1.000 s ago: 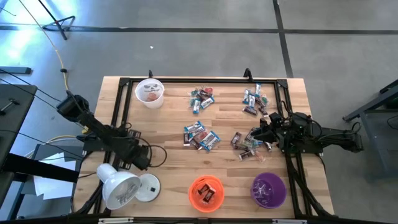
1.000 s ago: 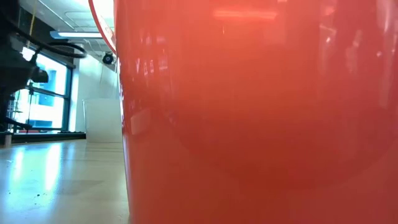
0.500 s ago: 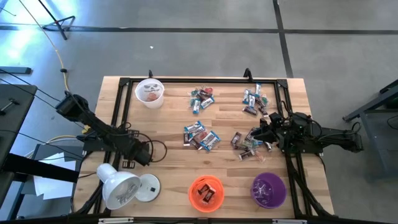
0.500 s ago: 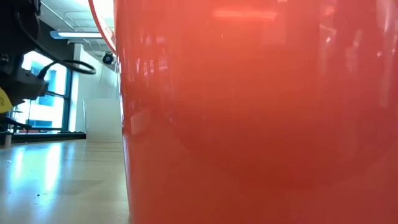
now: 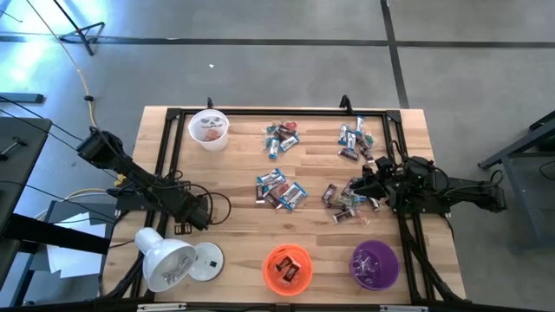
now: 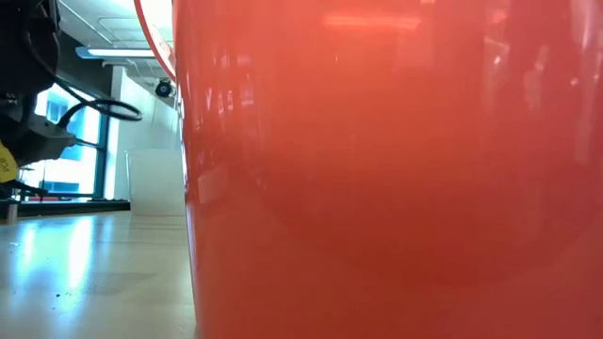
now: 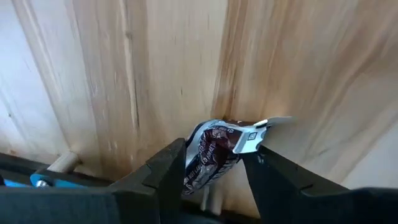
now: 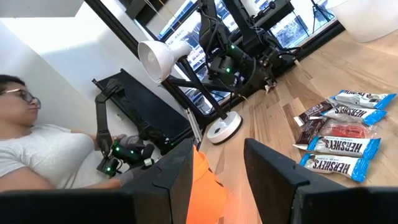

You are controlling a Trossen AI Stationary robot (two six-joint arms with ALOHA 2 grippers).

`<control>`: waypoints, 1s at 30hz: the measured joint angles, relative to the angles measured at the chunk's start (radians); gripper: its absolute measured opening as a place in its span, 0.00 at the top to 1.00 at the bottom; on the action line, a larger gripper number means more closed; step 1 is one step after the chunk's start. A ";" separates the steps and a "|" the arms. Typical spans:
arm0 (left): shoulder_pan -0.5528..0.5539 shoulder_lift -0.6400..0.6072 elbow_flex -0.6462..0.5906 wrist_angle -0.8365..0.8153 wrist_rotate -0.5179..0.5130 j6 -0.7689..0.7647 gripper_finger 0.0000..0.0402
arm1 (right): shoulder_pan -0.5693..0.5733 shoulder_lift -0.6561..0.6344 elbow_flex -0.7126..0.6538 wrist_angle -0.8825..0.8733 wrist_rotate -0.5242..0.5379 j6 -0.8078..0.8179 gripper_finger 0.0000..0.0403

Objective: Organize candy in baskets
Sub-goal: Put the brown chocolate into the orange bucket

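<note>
Candy lies in loose heaps on the wooden table (image 5: 234,165): two heaps at the far side (image 5: 282,137) (image 5: 355,141), two in the middle (image 5: 280,189) (image 5: 345,201). The white basket (image 5: 209,128) stands far left. At the near edge stand the orange basket (image 5: 287,269), with candy in it, and the purple basket (image 5: 375,264). My left gripper (image 5: 201,212) points down over bare wood at the left, shut on a dark brown candy bar (image 7: 211,152). My right gripper (image 5: 357,189) stands open and level beside the middle right heap, with nothing between its fingers (image 8: 174,174). My left gripper pinches the dark brown candy bar by its long sides (image 7: 198,160) between its two fingers (image 7: 168,168). The fingers come from above, pointing steeply down. The bar's end with a white flap (image 7: 252,140) sticks out past the fingertips toward the wood. Whether it touches the boards I cannot tell.
A white dome-shaded lamp (image 5: 169,260) lies at the near left corner, close to my left arm. A black frame (image 5: 173,117) rims the table. The orange basket's wall (image 6: 377,169) fills most of the low view. A person (image 8: 37,149) sits beyond the table.
My left gripper has sunk toward the table and rolled about its wrist, keeping the dark brown candy bar between its fingers. My right arm has kept still.
</note>
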 joint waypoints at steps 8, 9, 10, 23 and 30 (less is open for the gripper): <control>0.000 0.000 0.001 0.049 -0.035 -0.071 0.72 | 0.000 0.000 0.000 0.000 0.000 0.000 0.66; 0.000 0.000 0.001 0.051 -0.037 -0.084 0.74 | 0.000 0.000 0.000 0.000 0.000 0.000 0.66; 0.000 0.001 0.001 0.054 -0.039 -0.097 0.77 | 0.000 0.000 0.000 0.000 0.000 0.000 0.66; 0.000 0.003 0.026 0.045 -0.052 -0.205 0.97 | 0.000 0.000 0.000 0.000 0.000 0.000 0.66; 0.000 0.005 0.124 -0.005 -0.060 -0.150 0.96 | 0.000 0.000 0.000 0.000 0.000 0.000 0.66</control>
